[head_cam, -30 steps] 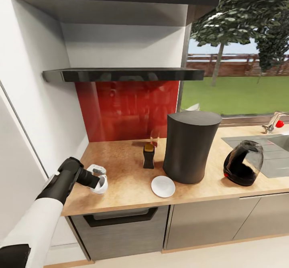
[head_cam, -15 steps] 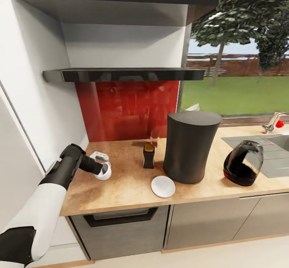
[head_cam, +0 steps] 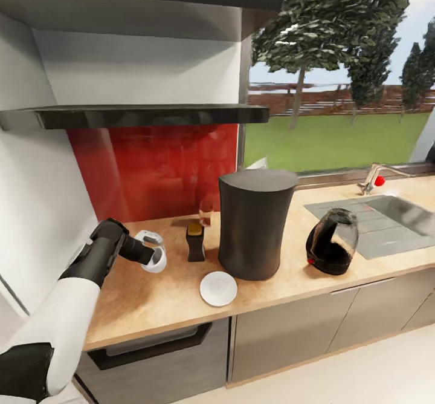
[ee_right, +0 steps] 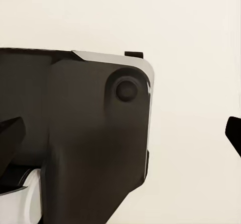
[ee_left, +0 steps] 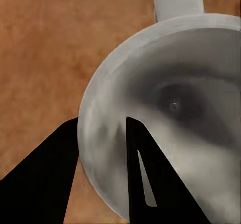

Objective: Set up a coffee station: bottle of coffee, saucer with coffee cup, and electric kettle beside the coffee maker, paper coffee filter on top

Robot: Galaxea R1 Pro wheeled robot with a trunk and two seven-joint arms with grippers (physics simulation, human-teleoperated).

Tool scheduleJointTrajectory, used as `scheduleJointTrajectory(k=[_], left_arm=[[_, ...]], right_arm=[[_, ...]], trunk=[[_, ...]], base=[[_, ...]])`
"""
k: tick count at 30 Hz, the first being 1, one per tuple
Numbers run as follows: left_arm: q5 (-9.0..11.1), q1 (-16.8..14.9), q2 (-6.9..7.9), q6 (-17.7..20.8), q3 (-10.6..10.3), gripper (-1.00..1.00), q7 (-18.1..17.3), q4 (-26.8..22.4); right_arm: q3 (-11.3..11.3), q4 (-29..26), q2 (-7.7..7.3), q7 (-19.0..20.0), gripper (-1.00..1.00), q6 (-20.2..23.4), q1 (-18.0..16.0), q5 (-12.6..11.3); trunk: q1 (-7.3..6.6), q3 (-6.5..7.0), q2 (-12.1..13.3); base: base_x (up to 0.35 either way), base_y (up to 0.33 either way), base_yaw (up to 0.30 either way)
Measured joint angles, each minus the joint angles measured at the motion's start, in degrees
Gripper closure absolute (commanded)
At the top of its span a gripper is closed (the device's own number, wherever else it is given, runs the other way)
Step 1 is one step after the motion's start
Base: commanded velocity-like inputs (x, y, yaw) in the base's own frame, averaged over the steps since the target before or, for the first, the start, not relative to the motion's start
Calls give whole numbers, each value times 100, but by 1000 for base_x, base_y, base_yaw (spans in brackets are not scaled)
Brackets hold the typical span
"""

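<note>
White coffee cup (head_cam: 152,258) is clamped by its rim in the left gripper (head_cam: 148,254), above the wooden countertop (head_cam: 139,301). The saucer (head_cam: 218,288) lies to its right and nearer, just beside the coffee maker (head_cam: 254,222).

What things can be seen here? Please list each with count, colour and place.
coffee maker: 1, dark grey, on the counter, middle
saucer: 1, white, on the counter in front of the coffee maker
bottle: 1, dark with a yellow top, left of the coffee maker
kettle: 1, black and clear, right of the coffee maker
cup: 1, white, held above the counter
counter: 1, wood brown
sink: 1, grey, far right
tap: 1, metal with a red knob, behind the sink
shelves: 2, black, on the wall
left gripper: 1, black, gripping the cup's rim
</note>
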Motion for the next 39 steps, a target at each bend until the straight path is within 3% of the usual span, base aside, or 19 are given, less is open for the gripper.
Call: scheduleJointTrajectory(k=[8,22,27,31,33,36,39], left_arm=[[7,27,-3,-9,-1,100,1,1],[-7,43,9,-10,-16,100,14,13],[-5,250,-15,-13,-113,100,517,149],[17,266,-85,5,-161,100,628,162],[20,267,-95,4,-213,100,635,163],[51,268,-108,27,-655,100,639,166],[44,268,-117,25,-788,100,642,166]], right_arm=[[-1,-1,0,-4,-100,-1,0,0],[1,0,1,-12,-100,1,-1,0],[5,0,-4,-19,-100,-10,-1,8],[2,0,-4,-20,-100,-15,-1,11],[1,-3,-6,-20,-100,-16,-1,11],[2,-8,-5,-20,-100,-9,-2,9],[2,-9,-1,-16,-100,-2,-2,9]], trunk=[[2,6,2],[2,5,1],[2,5,1],[2,5,1],[2,5,1],[2,5,1],[2,5,1]], base=[[87,-246,-269],[-12,-132,-18],[0,-1,0],[0,0,0],[0,0,0],[0,0,0],[0,0,-19]])
